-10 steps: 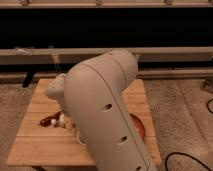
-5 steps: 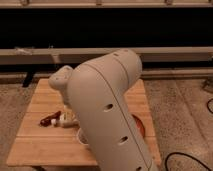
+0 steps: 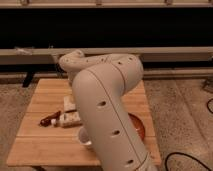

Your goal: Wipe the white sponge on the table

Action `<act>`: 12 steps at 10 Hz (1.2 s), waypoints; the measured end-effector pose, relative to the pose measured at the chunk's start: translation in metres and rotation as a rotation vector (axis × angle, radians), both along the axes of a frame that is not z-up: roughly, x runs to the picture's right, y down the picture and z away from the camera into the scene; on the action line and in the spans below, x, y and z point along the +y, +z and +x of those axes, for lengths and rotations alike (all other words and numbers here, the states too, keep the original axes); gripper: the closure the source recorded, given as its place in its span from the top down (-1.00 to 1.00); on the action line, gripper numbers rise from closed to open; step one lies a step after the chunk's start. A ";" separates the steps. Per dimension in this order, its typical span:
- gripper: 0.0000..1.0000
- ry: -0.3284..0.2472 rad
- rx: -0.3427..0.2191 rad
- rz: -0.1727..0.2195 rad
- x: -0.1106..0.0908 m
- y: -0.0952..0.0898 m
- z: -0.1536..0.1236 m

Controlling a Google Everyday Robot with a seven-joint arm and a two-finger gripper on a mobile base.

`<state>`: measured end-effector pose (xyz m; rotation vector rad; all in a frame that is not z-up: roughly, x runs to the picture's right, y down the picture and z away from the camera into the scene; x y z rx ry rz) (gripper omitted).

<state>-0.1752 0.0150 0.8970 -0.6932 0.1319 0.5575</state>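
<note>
Wooden bench (image 3: 45,145) carries the white sponge (image 3: 70,119) lying crosswise just beside the arm (image 3: 105,115), whose bulk hides the gripper, so we cannot tell its state.

Reading as an indoor test space or lab, not a home. Speckled terrazzo-type floor (image 3: 175,105) is running all round a low plank table (image 3: 45,145). A long pale ledge (image 3: 165,52) is spanning the back wall under a dark glazed band (image 3: 125,27). Black cable (image 3: 186,154) is lying loose at right. A bulky robot arm (image 3: 107,115) is filling the foreground, hiding the gripper behind it.
</note>
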 end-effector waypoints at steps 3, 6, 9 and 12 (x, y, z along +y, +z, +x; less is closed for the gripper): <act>0.60 0.043 -0.020 0.017 0.001 0.019 -0.032; 0.60 0.035 -0.001 -0.010 0.035 0.048 -0.051; 0.59 0.023 0.023 -0.020 0.046 0.057 -0.059; 0.09 -0.023 0.002 -0.033 0.051 0.042 -0.061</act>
